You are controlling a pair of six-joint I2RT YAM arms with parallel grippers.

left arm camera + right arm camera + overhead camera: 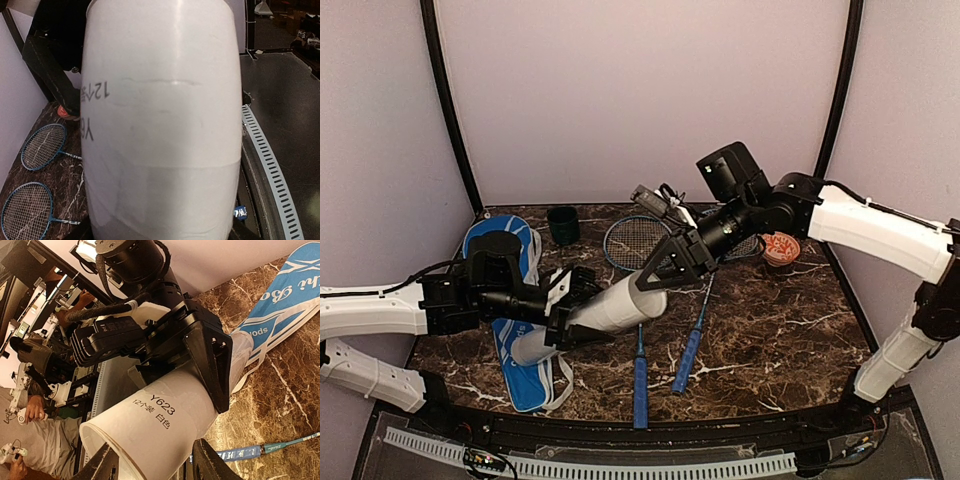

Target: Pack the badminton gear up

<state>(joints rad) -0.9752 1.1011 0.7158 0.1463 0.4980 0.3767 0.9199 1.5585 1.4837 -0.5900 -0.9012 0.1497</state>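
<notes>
Above the dark marble table [770, 330], the long white smooth-walled tube [620, 305] hangs tilted. My left pincer [563, 318] is clamped around its body, and its lower end sits near the blue fabric racket bag with white lettering [525, 385]. My right pincer [155, 467] has one finger at the tube's open mouth and the other outside its wall; I cannot tell whether it presses the rim. I judge the tube light, stiff, slippery and easily crushed, so a gentle hold on the body suits it better than the thin rim.
</notes>
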